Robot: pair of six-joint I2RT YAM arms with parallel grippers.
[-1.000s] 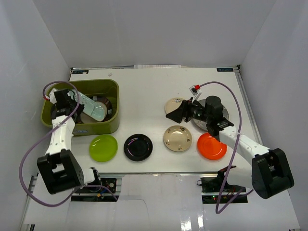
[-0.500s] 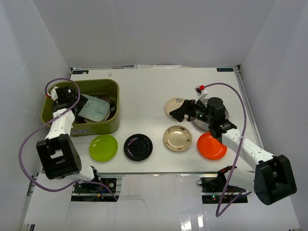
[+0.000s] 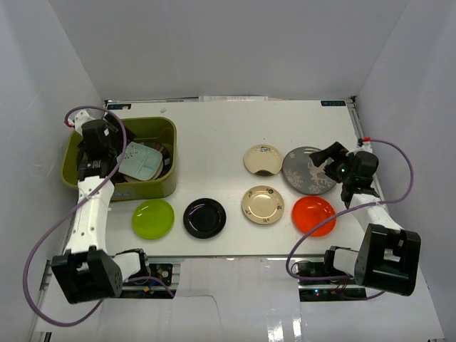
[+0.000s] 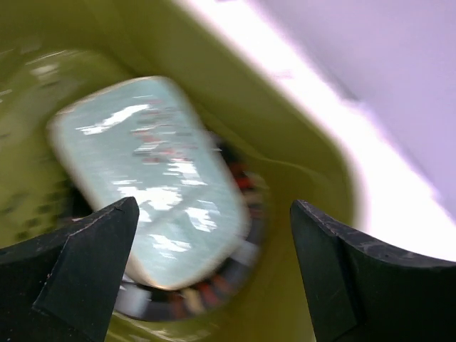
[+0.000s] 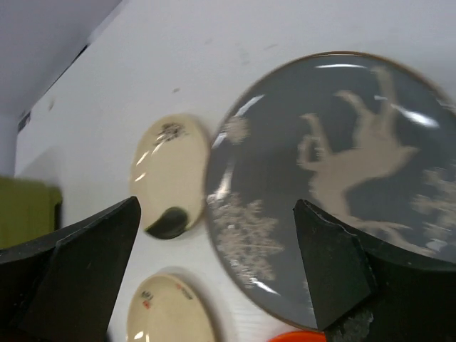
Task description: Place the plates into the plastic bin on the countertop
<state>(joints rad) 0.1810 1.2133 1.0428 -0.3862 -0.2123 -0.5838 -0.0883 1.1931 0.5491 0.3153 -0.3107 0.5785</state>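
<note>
White countertop — teal tray in bin, grey plate outside

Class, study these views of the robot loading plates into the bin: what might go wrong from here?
1. The pale teal rectangular tray lies askew over a dark-rimmed plate in the olive-green plastic bin; plates dropped on top may slide or chip.
2. The large grey round plate lies flat, close beside a cream round plate; the open right claw may slip off its rim or nudge that neighbour.
</note>
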